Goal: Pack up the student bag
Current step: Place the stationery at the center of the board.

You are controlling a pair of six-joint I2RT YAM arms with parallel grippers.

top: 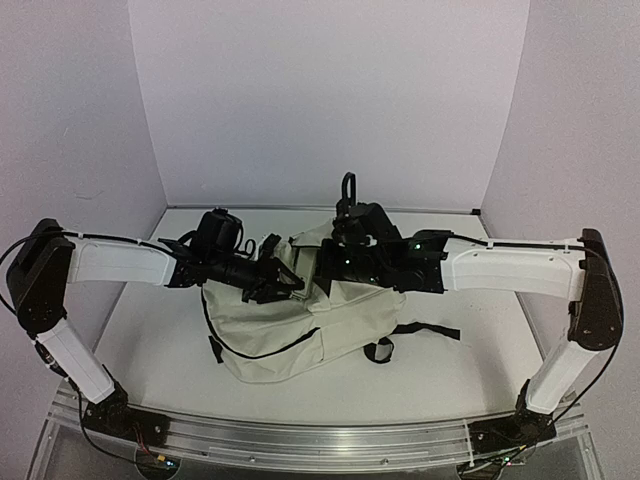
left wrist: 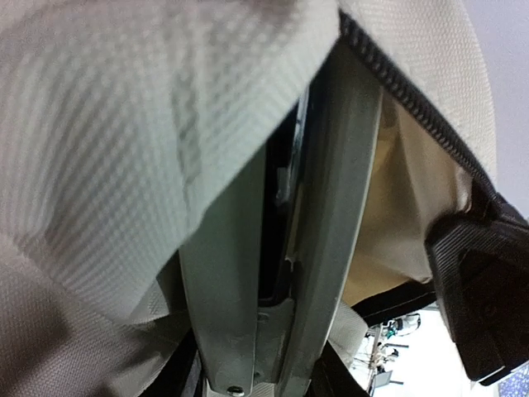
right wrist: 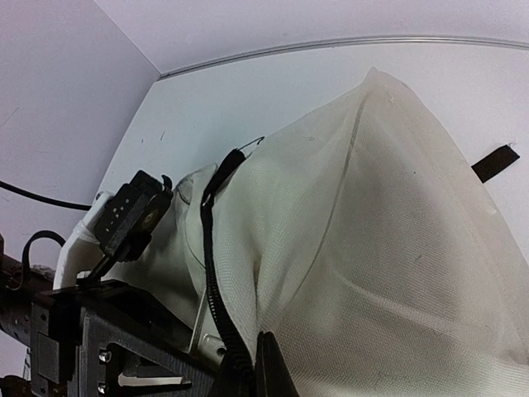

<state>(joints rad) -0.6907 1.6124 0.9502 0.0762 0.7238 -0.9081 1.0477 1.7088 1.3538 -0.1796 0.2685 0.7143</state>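
The student bag (top: 285,340) lies in the middle of the table (top: 455,385), its mouth turned toward the back edge; the right gripper (top: 322,268) is clamped tight on the bag's black zipper edge (right wrist: 216,273), holding the cloth up; the left gripper (top: 287,284) sits at the opening, its fingers (left wrist: 219,322) closed around a long grey case under draped cream cloth.

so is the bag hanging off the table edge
No, the bag lies in the middle of the table, well inside its edges.
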